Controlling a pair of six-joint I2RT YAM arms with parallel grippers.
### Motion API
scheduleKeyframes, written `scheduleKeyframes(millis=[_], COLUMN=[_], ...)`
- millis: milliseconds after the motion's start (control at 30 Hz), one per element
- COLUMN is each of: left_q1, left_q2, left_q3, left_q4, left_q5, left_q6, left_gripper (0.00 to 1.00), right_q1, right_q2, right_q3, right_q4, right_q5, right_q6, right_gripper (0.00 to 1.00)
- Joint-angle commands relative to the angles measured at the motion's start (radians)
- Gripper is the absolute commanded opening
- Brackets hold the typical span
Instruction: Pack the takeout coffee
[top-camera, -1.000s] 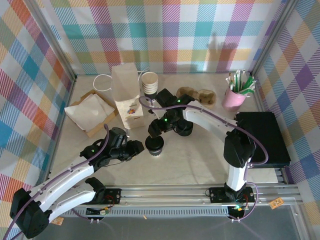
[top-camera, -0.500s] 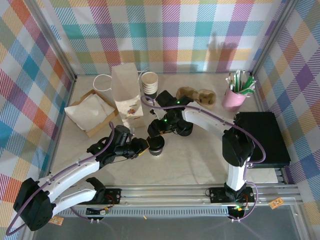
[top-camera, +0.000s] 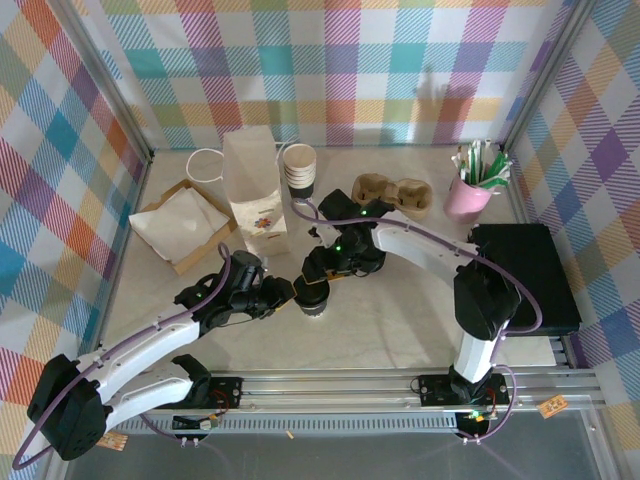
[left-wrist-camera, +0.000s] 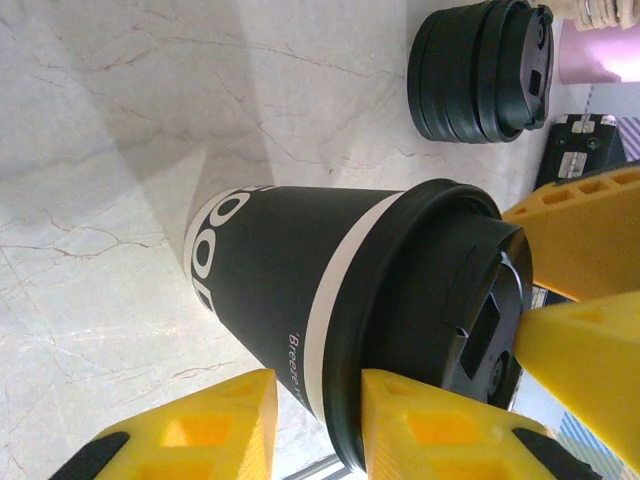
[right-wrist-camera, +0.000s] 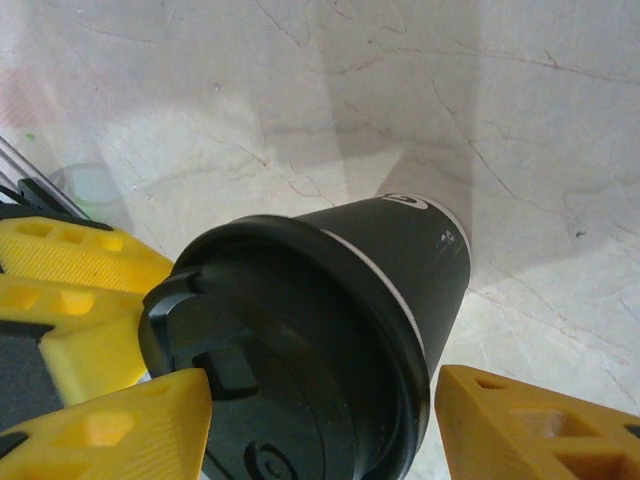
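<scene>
1. The pale marbled table (top-camera: 400, 325) carries everything, inside checked cloth walls.
2. A flat black case (top-camera: 525, 270) lies at the right edge, close to the pink cup.
3. A tall cream paper bag (top-camera: 252, 185) stands upright at the back left, with a small print low on its front.
4. Left of the bag, a brown cardboard tray (top-camera: 185, 266) holds white folded sheets (top-camera: 180, 222).
5. A brown moulded pulp carrier (top-camera: 392, 193) with round wells lies at the back, just beyond the right arm, which reaches across between the carrier and the coffee.
6. A pink cup (top-camera: 466, 203) at the back right holds green and white sticks (top-camera: 482, 160).
7. A stack of cream cups (top-camera: 298, 166) stands just right of the bag.
8. A squat stack of black plastic lids (left-wrist-camera: 478, 70) sits near the coffee.
9. The takeout coffee (left-wrist-camera: 270, 270) stands upright mid-table, in front of the bag. Its wall is dark and matt, with a white band under the glossy black lid.
10. The right gripper (right-wrist-camera: 322, 380) comes from above with a yellow finger on each side of the lid. I cannot tell whether it clamps.
11. The left gripper (left-wrist-camera: 318, 385) is at the cup's side, its jaws narrowly parted, one near the lid rim. I cannot tell whether it grips.
</scene>
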Motion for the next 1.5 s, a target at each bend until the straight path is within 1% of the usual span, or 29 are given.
scheduleKeyframes(millis=[0, 200, 367, 533, 600, 700, 900, 1100, 1333, 1467], left_q1=[0.006, 0.008, 0.01, 0.009, 0.009, 0.009, 0.01, 0.01, 0.01, 0.01], left_q2=[0.026, 0.068, 0.062, 0.009, -0.014, -0.038, -0.04, -0.025, 0.008, 0.027], left_q3=[0.037, 0.086, 0.111, 0.101, 0.097, 0.088, 0.064, 0.057, 0.05, 0.047], left_q4=[-0.049, -0.083, -0.134, -0.149, -0.149, -0.137, -0.114, -0.096, -0.063, -0.056], left_q5=[-0.017, -0.021, -0.06, -0.074, -0.065, -0.033, 0.015, 0.027, 0.047, 0.054], left_q6=[0.034, 0.073, 0.088, 0.088, 0.088, 0.087, 0.068, 0.056, 0.047, 0.044], left_gripper=[0.28, 0.3, 0.35, 0.42, 0.43, 0.42, 0.36, 0.31, 0.31, 0.28], right_q1=[0.009, 0.01, 0.009, 0.009, 0.007, -0.002, -0.019, -0.028, -0.036, -0.036], right_q2=[-0.052, -0.09, -0.122, -0.157, -0.169, -0.181, -0.162, -0.14, -0.112, -0.106], right_q3=[-0.019, -0.051, -0.078, -0.085, -0.093, -0.109, -0.125, -0.13, -0.134, -0.149], right_q4=[-0.024, -0.026, -0.025, -0.047, -0.045, -0.034, -0.017, 0.006, 0.034, 0.05], right_q5=[-0.029, -0.045, -0.044, 0.029, 0.056, 0.093, 0.101, 0.106, 0.098, 0.094], right_q6=[0.024, 0.037, 0.054, 0.07, 0.08, 0.096, 0.104, 0.115, 0.122, 0.132], right_gripper=[0.61, 0.61, 0.61, 0.61, 0.59, 0.54, 0.42, 0.41, 0.38, 0.38])
